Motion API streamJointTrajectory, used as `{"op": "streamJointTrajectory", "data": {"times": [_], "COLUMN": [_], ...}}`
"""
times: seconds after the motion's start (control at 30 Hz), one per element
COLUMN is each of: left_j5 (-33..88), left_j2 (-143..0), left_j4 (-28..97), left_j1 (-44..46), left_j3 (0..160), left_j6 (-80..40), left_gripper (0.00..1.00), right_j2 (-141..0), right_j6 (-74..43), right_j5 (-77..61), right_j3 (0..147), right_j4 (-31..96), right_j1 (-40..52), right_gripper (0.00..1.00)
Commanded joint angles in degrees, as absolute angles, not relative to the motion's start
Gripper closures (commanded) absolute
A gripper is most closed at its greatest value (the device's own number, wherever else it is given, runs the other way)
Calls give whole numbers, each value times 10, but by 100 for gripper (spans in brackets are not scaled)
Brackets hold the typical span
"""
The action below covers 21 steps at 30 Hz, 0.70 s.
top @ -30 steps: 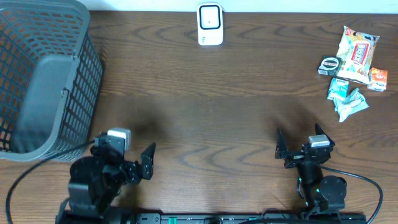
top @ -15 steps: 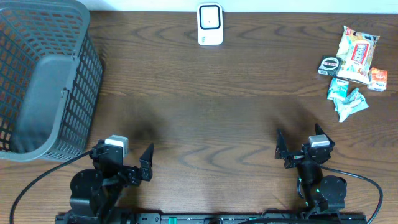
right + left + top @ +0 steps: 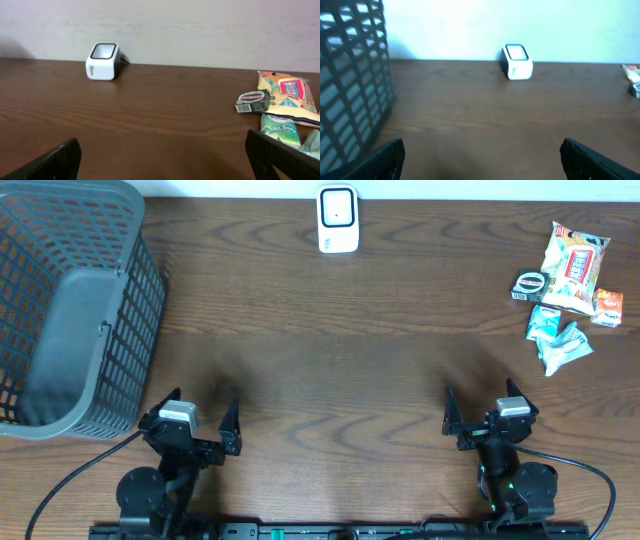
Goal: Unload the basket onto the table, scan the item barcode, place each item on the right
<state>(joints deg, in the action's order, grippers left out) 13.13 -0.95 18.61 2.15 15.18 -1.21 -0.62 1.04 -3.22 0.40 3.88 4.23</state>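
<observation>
Both arms are parked at the near edge of the counter (image 3: 330, 360). Left end effector (image 3: 204, 400) is spread wide with nothing between the fingers. Right end effector (image 3: 480, 390) is the same, wide and empty. Wrist views agree: only bare wood between each pair of fingers.

Items to scan sit in one cluster at the far right, well apart from both arms. Right arm is clearly nearer; the cluster lies ahead of it and off to its right. Left arm would have to cross the whole counter, so not a candidate imo.

Within the cluster, near to far:
- Green packets (image 3: 555, 340) are closest, crumpled and lying flat.
- Dark box (image 3: 530, 284) is on the cluster's inner side, touching the snack bag (image 3: 574, 268).
- Orange packet (image 3: 607, 306) is on the outer side.
- The bag's long axis runs roughly near-to-far, slightly tilted.

From the right wrist, the dark box shows a barcode label on the side facing the arm. My guess is that's the easiest pick.

Scanner (image 3: 338, 220) stands at the far edge, centre, window angled toward the arms. It's left of the cluster, so after a grasp the carry goes leftward along the far side. Basket (image 3: 70, 310) is at the left, just beyond the left arm, and out of that path.
</observation>
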Motion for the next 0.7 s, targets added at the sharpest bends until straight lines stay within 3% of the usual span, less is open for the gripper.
{"op": "streamJointTrajectory", "data": {"times": [0.0,0.67], "left_j5": [124,124], "left_j2": [-1,-1], "left_j4": [153,-23], "left_j1": [9,6], "left_j3": [136,41], "left_j6": [-2,-2], "left_gripper": [2,3], "right_j2": [-3,-3], "right_j6": [7,7], "right_j5": [-36,-36], "right_j3": [3,3], "right_j4": [41,41], "right_j1": [37,37], "right_gripper": [1,1]}}
